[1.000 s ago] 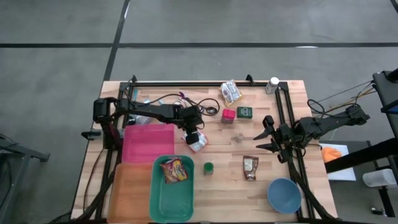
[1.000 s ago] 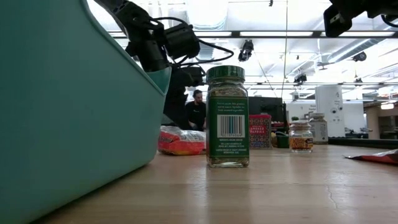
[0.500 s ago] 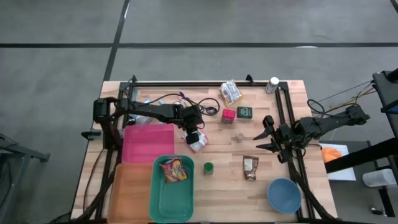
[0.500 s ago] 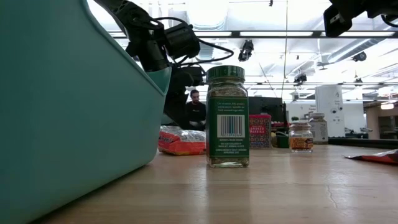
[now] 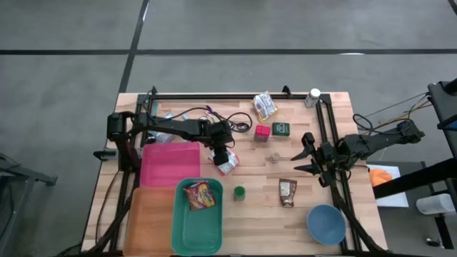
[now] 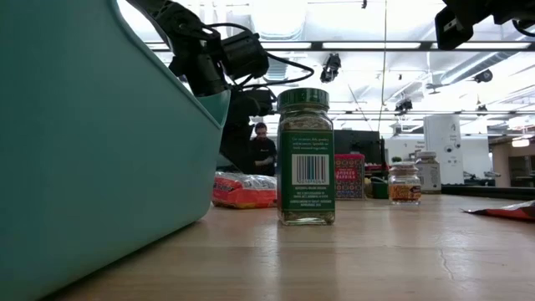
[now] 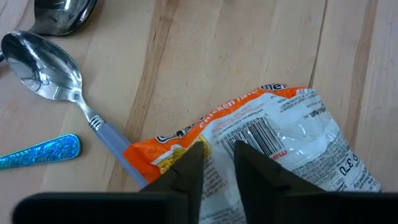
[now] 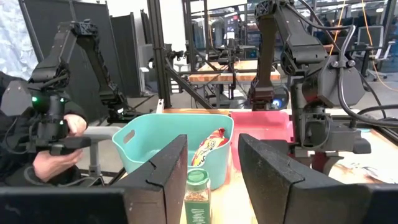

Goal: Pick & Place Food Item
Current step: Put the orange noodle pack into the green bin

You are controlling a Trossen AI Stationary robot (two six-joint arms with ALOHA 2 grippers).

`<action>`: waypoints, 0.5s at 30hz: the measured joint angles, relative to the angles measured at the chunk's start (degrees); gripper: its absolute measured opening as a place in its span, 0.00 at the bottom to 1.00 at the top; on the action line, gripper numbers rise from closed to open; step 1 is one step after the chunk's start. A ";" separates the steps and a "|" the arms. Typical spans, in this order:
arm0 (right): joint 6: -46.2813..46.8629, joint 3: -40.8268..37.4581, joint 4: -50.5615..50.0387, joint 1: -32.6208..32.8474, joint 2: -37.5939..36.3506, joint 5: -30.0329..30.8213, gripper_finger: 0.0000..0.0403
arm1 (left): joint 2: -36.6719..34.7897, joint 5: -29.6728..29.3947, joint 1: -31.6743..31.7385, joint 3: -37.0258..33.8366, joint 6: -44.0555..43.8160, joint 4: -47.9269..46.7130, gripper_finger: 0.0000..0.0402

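Observation:
An orange and white noodle packet (image 5: 227,163) (image 7: 273,134) lies flat on the wooden table, just right of the pink tray (image 5: 170,163). My left gripper (image 5: 223,156) (image 7: 217,158) points steeply down over the packet's far-left part, its fingers a little apart. A teal bin (image 5: 187,232) at the near edge holds a red and yellow snack bag (image 5: 201,194). My right gripper (image 5: 308,154) (image 8: 211,177) hangs level above the table's right side, open, with nothing between its fingers. My left gripper stands with its two fingertips (image 7: 191,163) over the packet's orange edge and barcode (image 7: 252,134), coming from above at a slant. The fingers hide the spot below them, so I cannot tell whether they touch the packet. The packet lies on the table.
A green spice jar (image 5: 239,193) (image 6: 305,159) stands right of the bin. A brown packet (image 5: 287,193), blue bowl (image 5: 326,223), red box (image 5: 262,131), green tin (image 5: 280,128) and small jar (image 5: 274,156) lie farther right. Spoons (image 7: 46,68) lie beside the packet. An orange tray (image 5: 148,218) sits near left.

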 joint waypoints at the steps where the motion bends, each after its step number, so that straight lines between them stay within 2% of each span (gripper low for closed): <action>1: 0.00 0.00 0.01 0.00 0.00 -0.01 0.35 | 0.00 0.02 0.01 0.00 -0.16 -0.09 0.27; 12: -0.02 0.00 0.00 0.02 0.00 0.01 0.35 | -1.29 0.06 2.30 0.04 -2.83 -2.69 0.69; 15: -0.02 0.00 0.02 0.02 0.00 -0.01 0.35 | -2.00 3.12 4.33 0.04 -5.32 -4.15 0.77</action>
